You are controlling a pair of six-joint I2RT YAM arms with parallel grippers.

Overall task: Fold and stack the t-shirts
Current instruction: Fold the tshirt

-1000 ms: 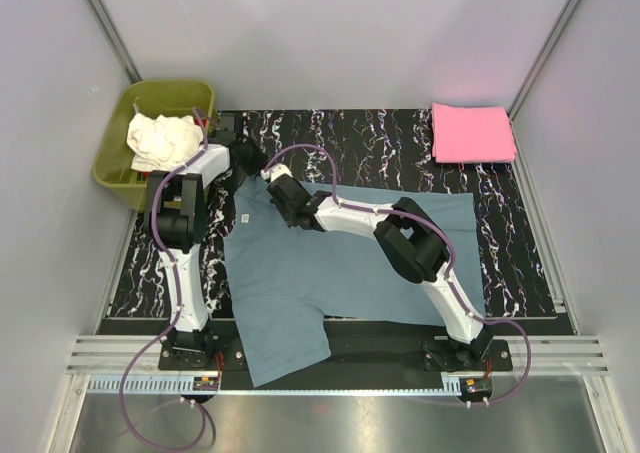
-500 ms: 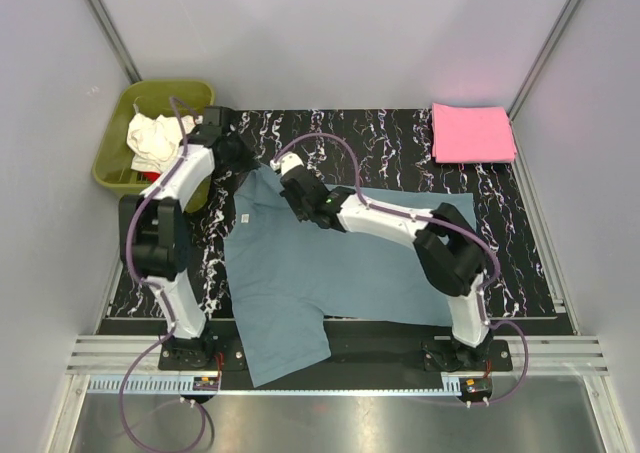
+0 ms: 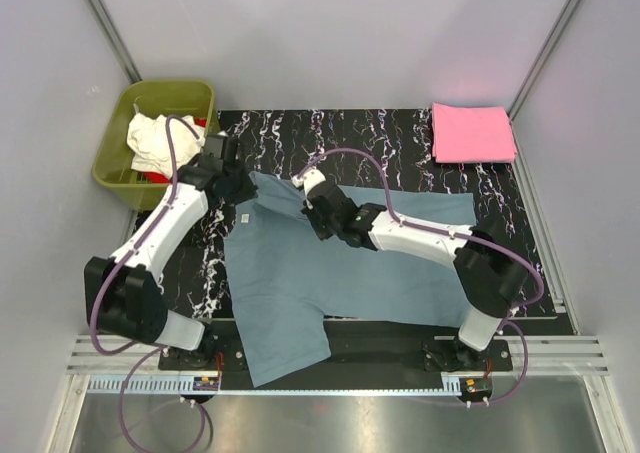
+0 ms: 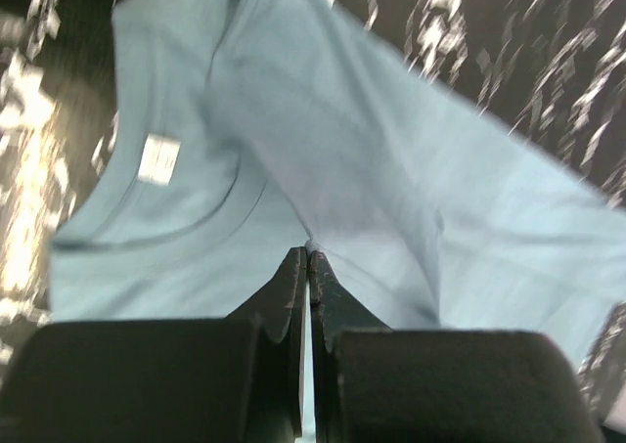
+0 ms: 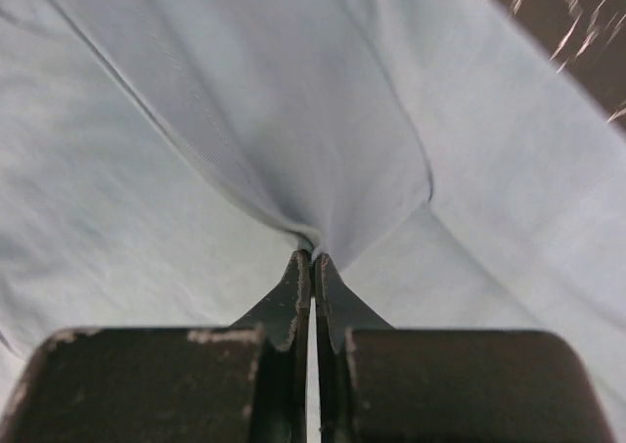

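Note:
The large blue-grey t-shirt (image 3: 330, 263) lies spread on the black marbled mat, one part hanging over the near edge. My left gripper (image 3: 240, 186) is shut on its far left edge, near the collar with a white label (image 4: 159, 157); the pinch shows in the left wrist view (image 4: 309, 250). My right gripper (image 3: 312, 205) is shut on a fold of the same shirt (image 5: 293, 120) to the right of the collar. A folded pink t-shirt (image 3: 472, 133) lies at the far right. A cream-white t-shirt (image 3: 155, 138) and a bit of red cloth (image 3: 150, 176) sit in the tub.
An olive-green tub (image 3: 195, 95) stands on the mat at the far left. The black marbled mat (image 3: 380, 143) covers the table. Grey walls close in the back and both sides. A metal rail (image 3: 330, 358) runs along the near edge by the arm bases.
Both grippers have moved toward me and apart with the shirt's far edge, drawing it over the shirt. The left arm has swung its elbow out to the left.

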